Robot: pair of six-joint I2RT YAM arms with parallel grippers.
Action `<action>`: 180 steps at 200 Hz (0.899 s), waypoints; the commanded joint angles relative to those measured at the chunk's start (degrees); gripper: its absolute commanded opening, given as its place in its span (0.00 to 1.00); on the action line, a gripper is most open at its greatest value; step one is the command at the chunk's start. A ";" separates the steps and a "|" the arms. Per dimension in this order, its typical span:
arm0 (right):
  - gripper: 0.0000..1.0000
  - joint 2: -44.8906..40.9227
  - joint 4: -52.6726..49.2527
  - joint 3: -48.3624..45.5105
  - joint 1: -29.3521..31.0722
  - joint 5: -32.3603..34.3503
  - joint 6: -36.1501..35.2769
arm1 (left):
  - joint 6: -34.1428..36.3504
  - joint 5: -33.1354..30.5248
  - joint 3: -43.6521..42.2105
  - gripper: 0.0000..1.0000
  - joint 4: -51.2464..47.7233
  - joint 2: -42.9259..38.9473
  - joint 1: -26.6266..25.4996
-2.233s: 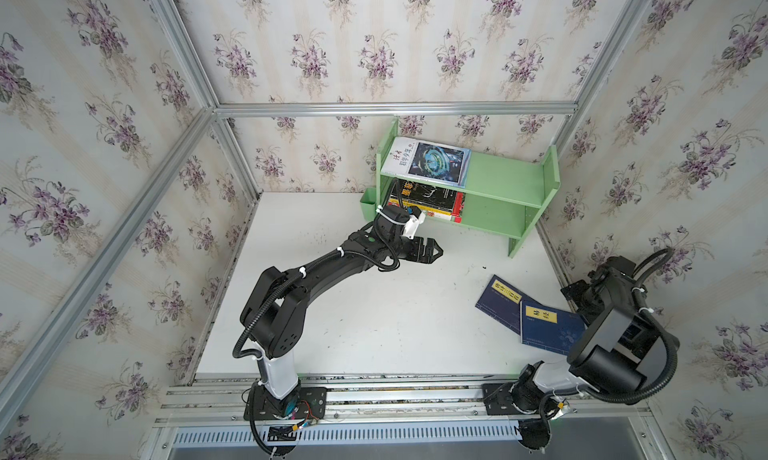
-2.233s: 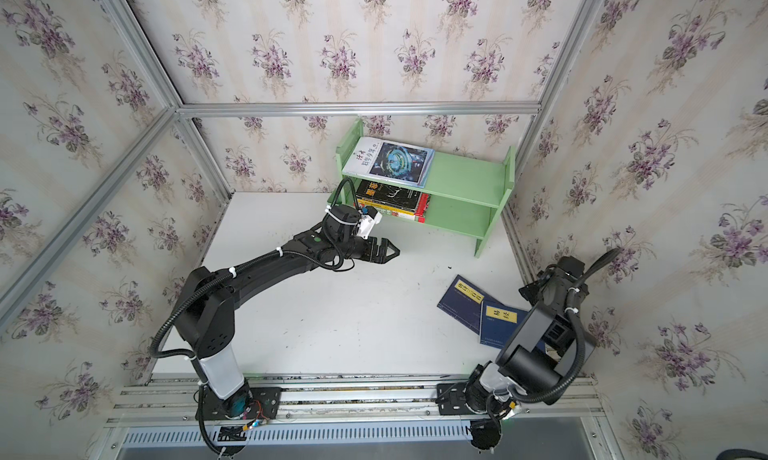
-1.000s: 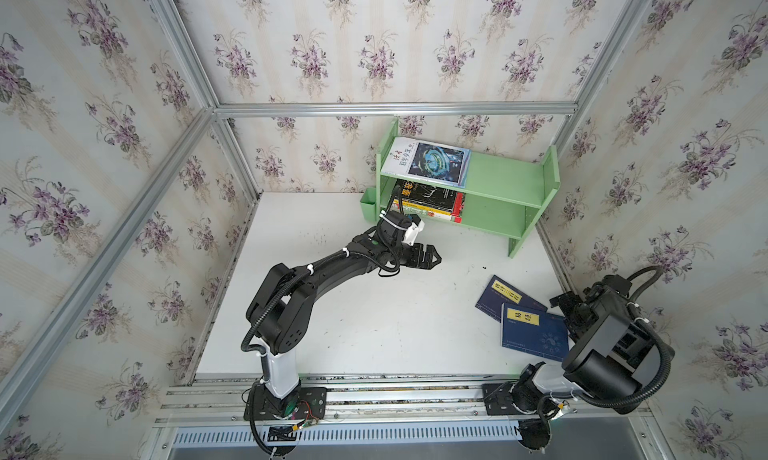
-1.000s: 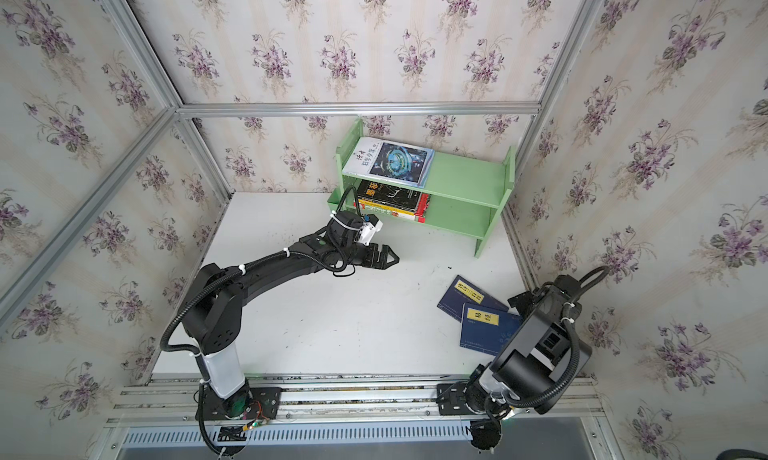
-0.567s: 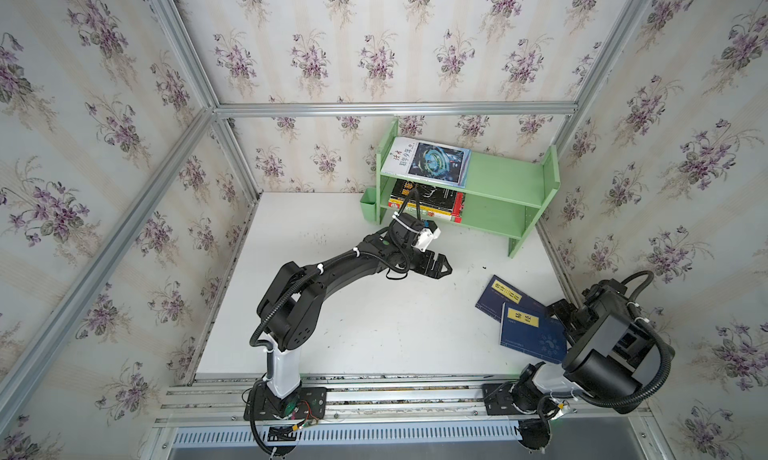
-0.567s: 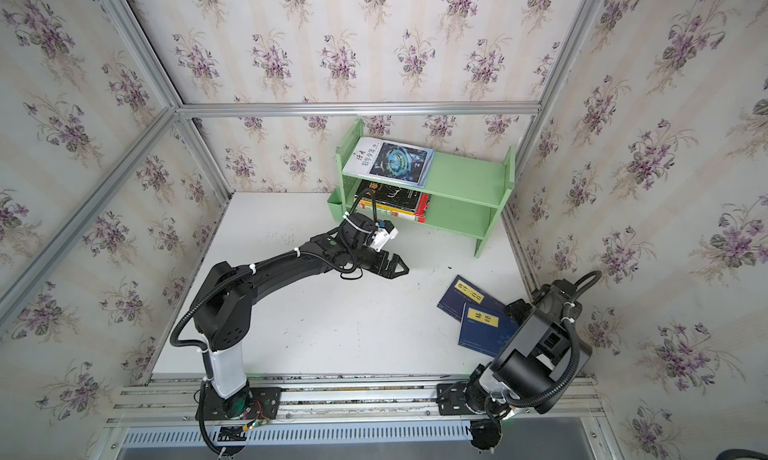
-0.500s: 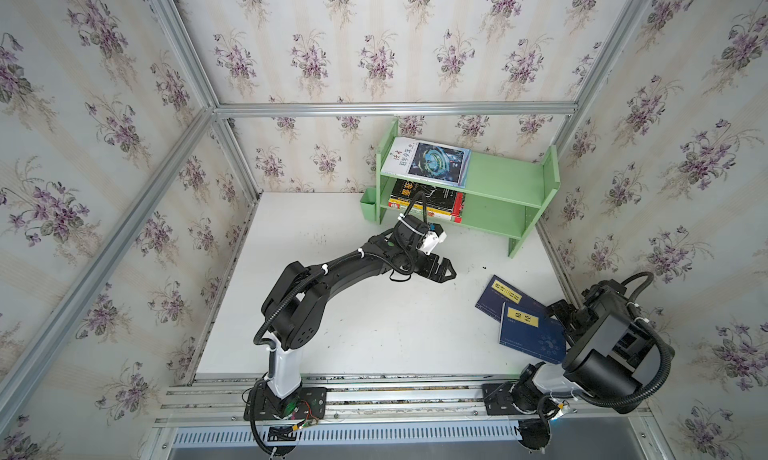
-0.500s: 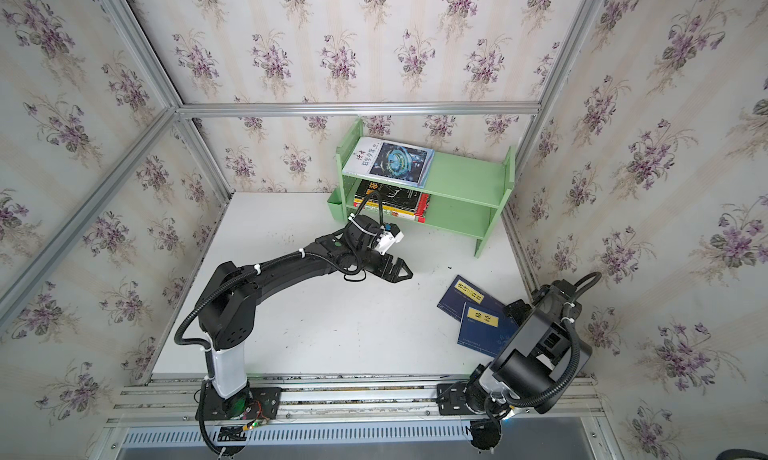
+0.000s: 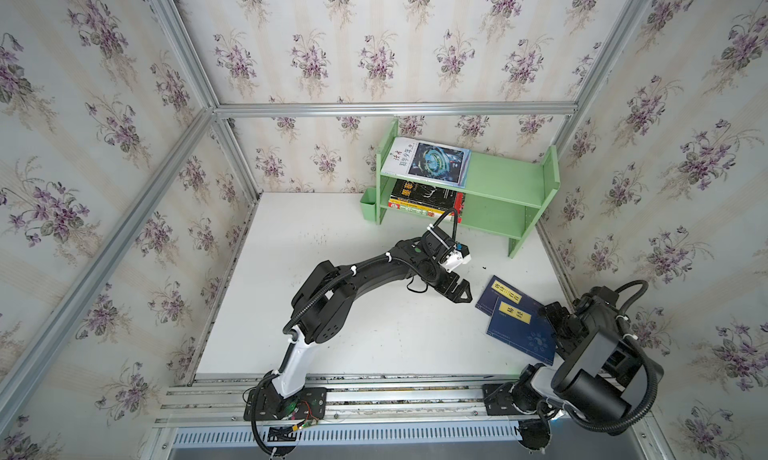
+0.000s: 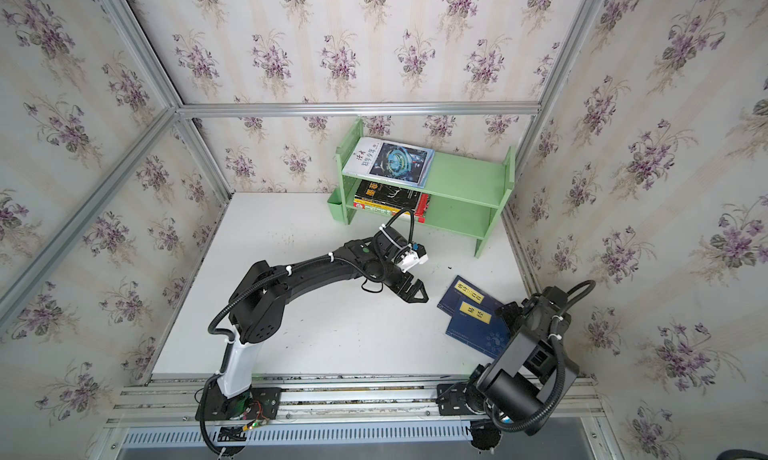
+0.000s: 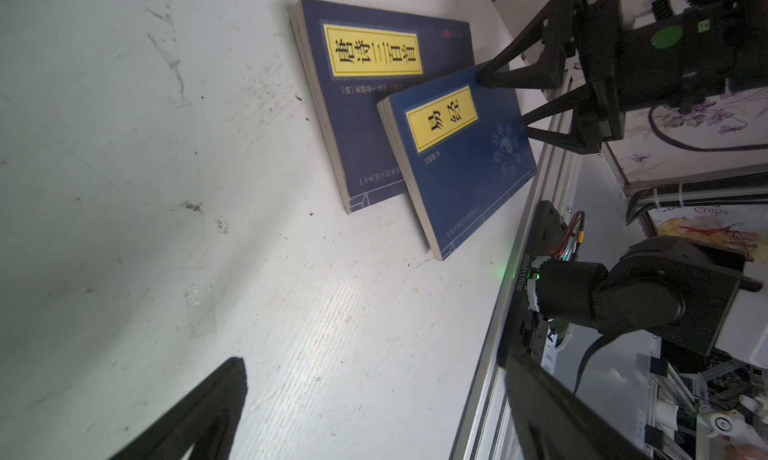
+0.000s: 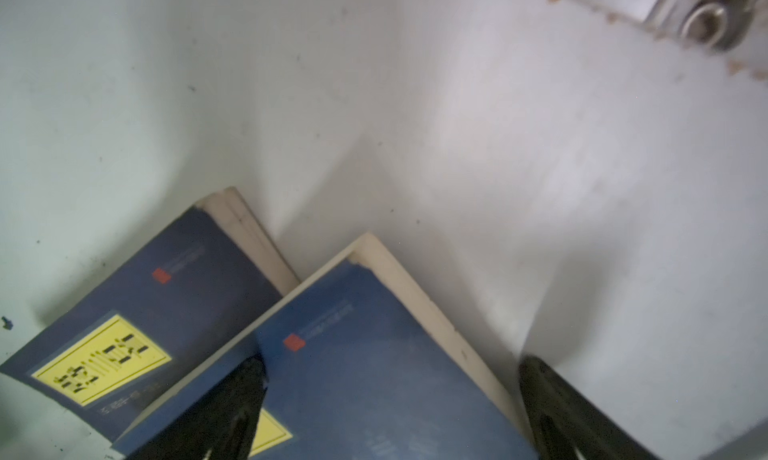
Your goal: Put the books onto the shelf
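The right gripper [image 12: 390, 395] stands wide open and empty, straddling the page edge of the top navy book [image 9: 519, 333]: one finger is over the cover, one over bare table [image 12: 582, 188]. The left gripper [image 9: 457, 291], also spread and empty, hovers just short of the lower navy book [image 9: 487, 301]. The shelf [image 9: 503, 175] stands behind it.

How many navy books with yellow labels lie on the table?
2. The lower navy book lies flat on the table's right side; the upper navy book overlaps it, at the open right gripper. None seems hidden.
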 commanded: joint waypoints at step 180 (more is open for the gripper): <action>0.89 -16.14 -3.35 11.60 54.64 5.74 24.35 | -16.51 -2.38 -9.61 0.99 7.25 -5.20 10.27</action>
